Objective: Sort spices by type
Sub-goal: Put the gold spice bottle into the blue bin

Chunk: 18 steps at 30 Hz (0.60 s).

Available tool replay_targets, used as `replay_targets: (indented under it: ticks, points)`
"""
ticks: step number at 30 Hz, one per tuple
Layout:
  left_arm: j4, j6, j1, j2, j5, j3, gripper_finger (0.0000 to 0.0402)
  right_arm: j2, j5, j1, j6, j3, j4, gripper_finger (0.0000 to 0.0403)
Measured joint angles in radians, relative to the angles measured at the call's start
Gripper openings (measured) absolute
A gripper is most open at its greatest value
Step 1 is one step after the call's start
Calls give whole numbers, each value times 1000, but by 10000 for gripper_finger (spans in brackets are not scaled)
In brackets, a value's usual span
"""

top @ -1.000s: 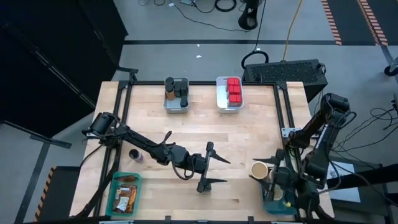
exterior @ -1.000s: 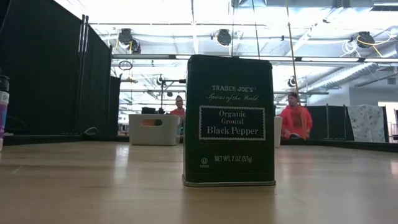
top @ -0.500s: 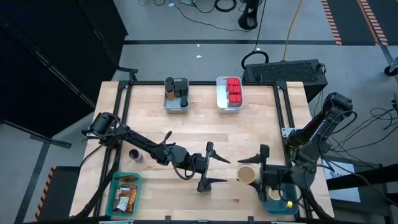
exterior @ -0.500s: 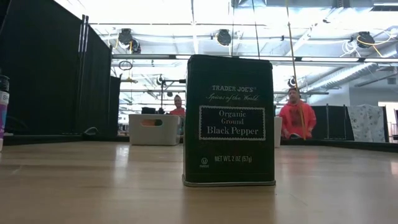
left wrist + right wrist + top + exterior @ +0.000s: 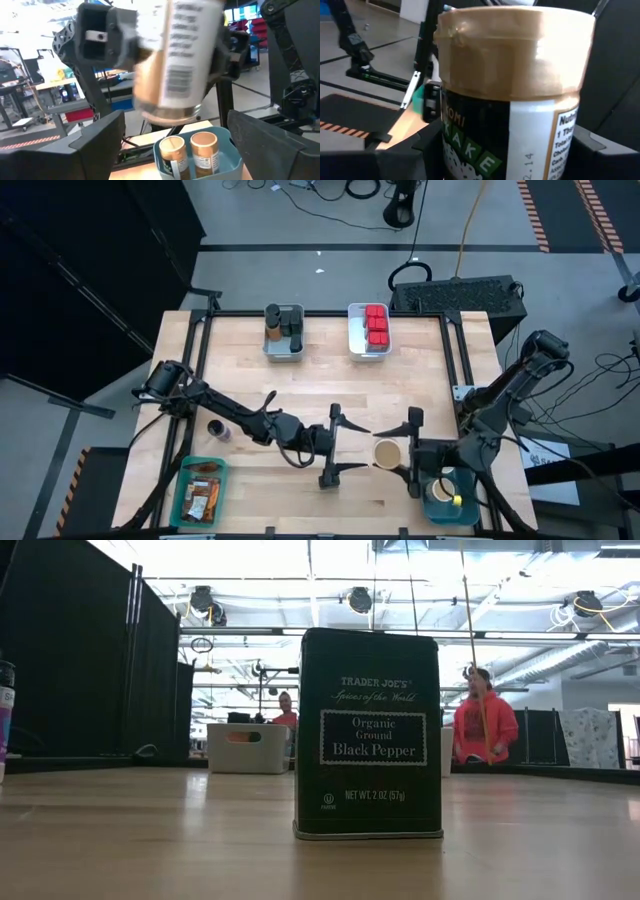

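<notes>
- right gripper [image 5: 410,451] clamped on tan-topped jar [image 5: 388,453], held between its fingers above the table's [image 5: 400,385] near-centre
- left gripper [image 5: 335,447] jaws wide apart, nothing in them, jar just beside its fingertips
- blue bin [image 5: 220,159] near right arm holds two more tan-topped jars
- black pepper tin [image 5: 368,735] upright on table

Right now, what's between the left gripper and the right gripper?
In the high view, only the tan-topped jar, held in the right gripper. It sits just right of the open left gripper; bare table otherwise.
</notes>
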State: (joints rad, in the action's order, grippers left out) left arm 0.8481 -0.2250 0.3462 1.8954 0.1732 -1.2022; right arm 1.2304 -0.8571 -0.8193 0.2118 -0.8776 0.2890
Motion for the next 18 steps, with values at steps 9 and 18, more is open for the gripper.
replay_targets:
  ticks: [9,18]
  points:
    - [50,9,-24,11,-9,0,357,0,52,47,0,0,26,254]
    - [89,10,-34,28,-48,0,357,0,80,79,0,0,38,254]
